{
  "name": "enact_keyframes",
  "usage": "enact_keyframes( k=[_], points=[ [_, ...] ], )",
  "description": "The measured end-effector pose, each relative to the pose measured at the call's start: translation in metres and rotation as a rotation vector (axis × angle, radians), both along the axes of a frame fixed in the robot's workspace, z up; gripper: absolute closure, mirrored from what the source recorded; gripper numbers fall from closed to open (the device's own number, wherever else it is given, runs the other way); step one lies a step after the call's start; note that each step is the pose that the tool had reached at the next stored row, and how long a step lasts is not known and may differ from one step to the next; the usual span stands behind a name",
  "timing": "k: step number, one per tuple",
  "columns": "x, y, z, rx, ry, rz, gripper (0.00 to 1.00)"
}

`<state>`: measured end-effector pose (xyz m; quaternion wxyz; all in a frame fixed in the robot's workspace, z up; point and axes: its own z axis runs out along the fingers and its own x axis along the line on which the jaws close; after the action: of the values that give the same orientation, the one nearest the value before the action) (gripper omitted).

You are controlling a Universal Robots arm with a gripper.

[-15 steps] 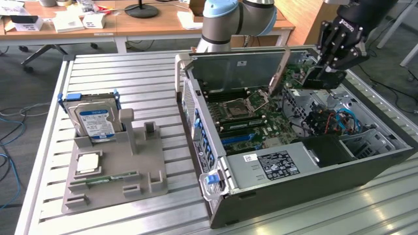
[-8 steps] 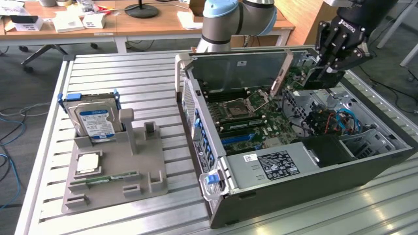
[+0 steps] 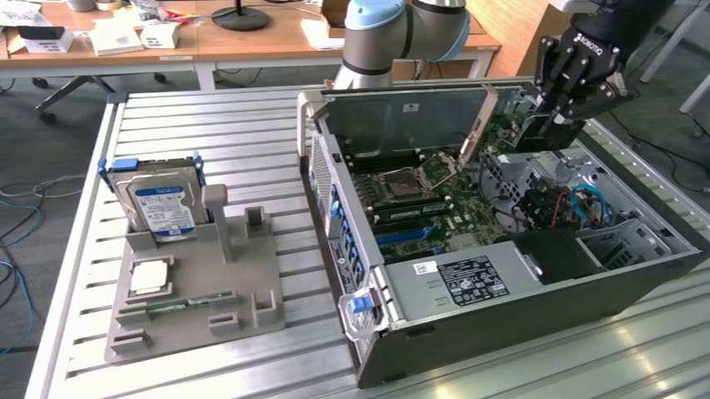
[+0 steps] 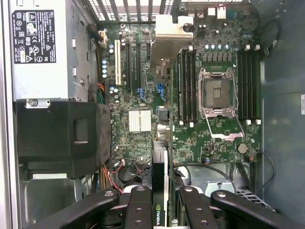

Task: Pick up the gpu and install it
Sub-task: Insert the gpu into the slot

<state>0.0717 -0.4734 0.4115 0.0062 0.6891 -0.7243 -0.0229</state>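
While the gripper (image 3: 564,108) hangs over the open PC case (image 3: 621,283), its black fingers (image 4: 138,210) are clamped on the gpu (image 4: 160,171), a pair on each side of the card. You can read ROBOTIQ on the gripper body, and there's a green NVIDIA logo on the card. The card is edge-on above the motherboard (image 4: 128,148), beside the RAM slots (image 4: 187,86). The power supply (image 4: 43,47) has a black sticker, print too small to read. A hard drive (image 3: 161,206) with a blue-white label stands in the grey holder (image 3: 189,307), well apart from the case.
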Motion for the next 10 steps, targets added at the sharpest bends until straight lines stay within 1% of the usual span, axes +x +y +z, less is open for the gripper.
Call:
enact_keyframes(
  k=[6,10],
  points=[
    [-0.0049,0.0027,-0.0015,0.0001,-0.0039,0.000,0.73],
    [-0.0062,0.0036,-0.0021,0.0000,-0.0045,0.001,0.73]
  ],
)
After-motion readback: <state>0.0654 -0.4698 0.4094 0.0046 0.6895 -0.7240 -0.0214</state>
